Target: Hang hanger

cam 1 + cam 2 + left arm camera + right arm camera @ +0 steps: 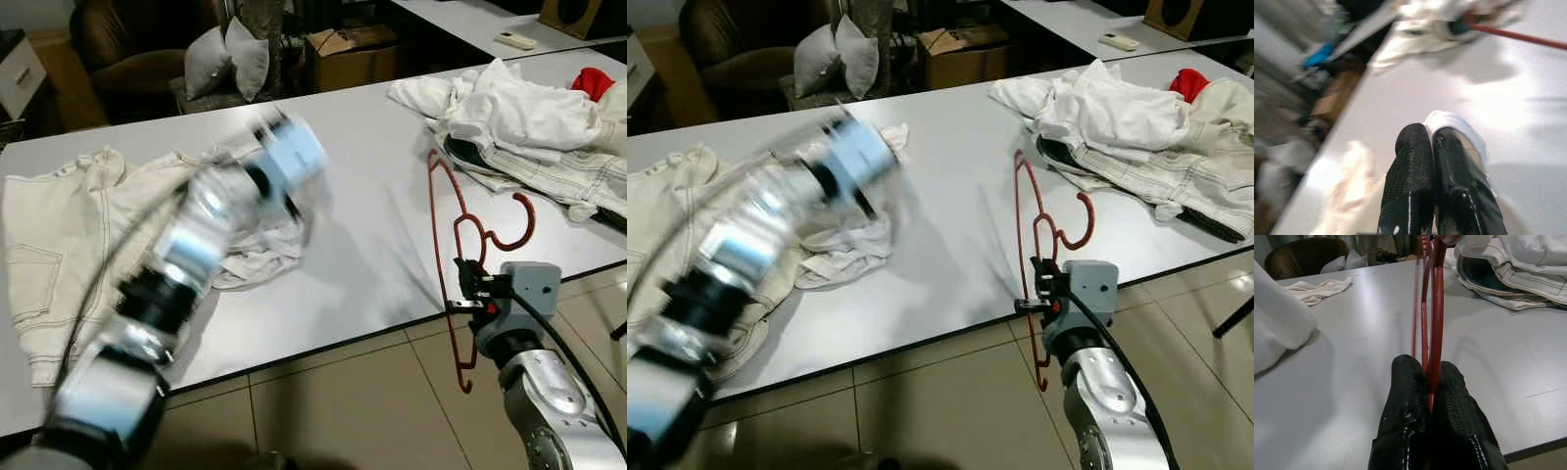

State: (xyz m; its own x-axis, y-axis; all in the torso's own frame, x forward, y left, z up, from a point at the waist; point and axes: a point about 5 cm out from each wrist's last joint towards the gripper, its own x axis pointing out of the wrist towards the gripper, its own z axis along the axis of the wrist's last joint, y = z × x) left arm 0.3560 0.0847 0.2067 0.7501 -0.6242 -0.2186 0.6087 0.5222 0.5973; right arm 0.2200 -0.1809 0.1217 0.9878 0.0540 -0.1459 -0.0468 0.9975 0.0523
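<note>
The right gripper sits at the near edge of the white table, on the right side of the scene, and its two black fingers are clamped on the red hanger. In the right wrist view the hanger's thin red wire runs straight out from between the fingertips, pinched in the seam where the two pads meet, and rises away over the tabletop toward the far side. From the head cameras the hanger stands on edge above the table's near right edge: its hook curls to the right just above the gripper, one long arm reaches up and away toward the heap of white clothes at the far right, and the lower end hangs below the table edge, over the tiled floor.

The left gripper is over the middle of the table, heavily blurred in the head views. In its wrist view its fingers are closed on a white cloth, whose edge is pinched between them and folds over the tips. Beneath the left arm, a pale garment is spread on the left of the table, with a crumpled white cloth beside it. A red item lies in the far clothes heap.
</note>
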